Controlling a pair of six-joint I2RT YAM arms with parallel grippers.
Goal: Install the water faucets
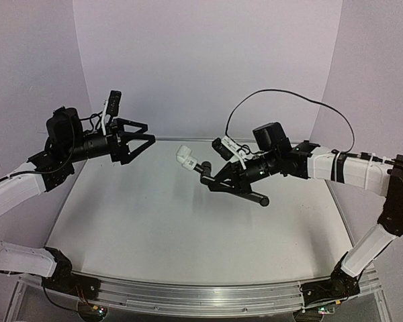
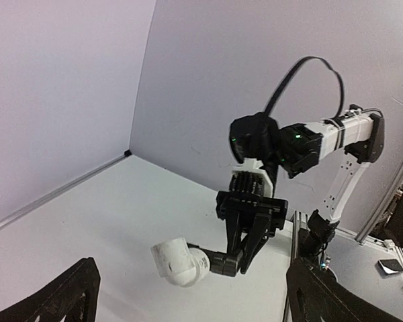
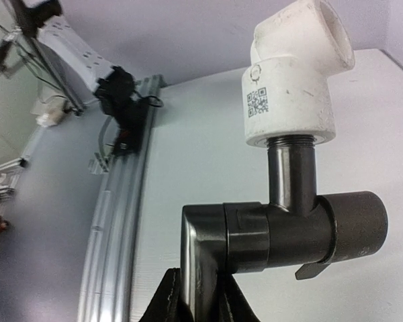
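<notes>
Faucet [image 3: 292,231] with white fitting [image 1: 186,156], seemingly midair, clenched by right gripper [image 2: 245,255]; left gripper [image 1: 148,133] released.

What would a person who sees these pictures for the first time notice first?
The eye goes first to the white plastic elbow fitting sitting on the threaded end of the slim black metal faucet, which the right gripper holds clamped above the middle of the pale table. On the left side, the left gripper hangs in the air, wide open and empty.

Left claw [image 1: 148,133] wide open, right claw [image 1: 215,180] clamped tight, both aloft
</notes>
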